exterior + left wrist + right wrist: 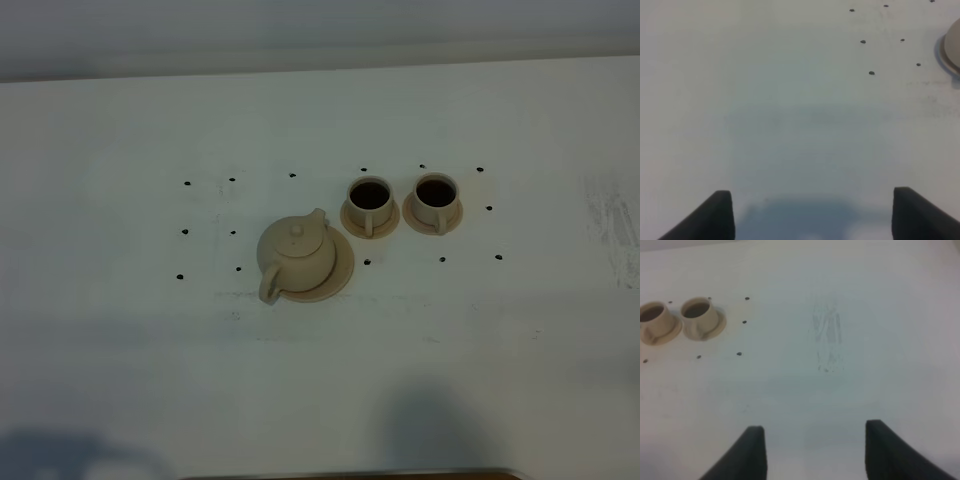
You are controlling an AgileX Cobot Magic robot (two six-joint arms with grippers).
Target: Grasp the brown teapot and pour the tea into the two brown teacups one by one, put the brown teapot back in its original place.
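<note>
Sitting on its wide saucer point(343, 276) near the middle of the white bench point(120, 120), one brown teapot point(295, 255) is judged rigid, smooth and breakable, best taken by its loop handle, which faces the near edge. Two teacups point(369, 203) point(436, 199), each on a small saucer, are seen toward the far right, dark inside. Left gripper point(812, 212) and right gripper point(814, 447) are held wide apart, empty.

Soft, even overhead light for you, no glare on the white table point(120, 120). Every view is hazy and slightly out of focus. Broad dim shadows pool along the table's near edge, and both wrist views show a bluish shadow ahead of blurred dark fingertips point(720, 215).
</note>
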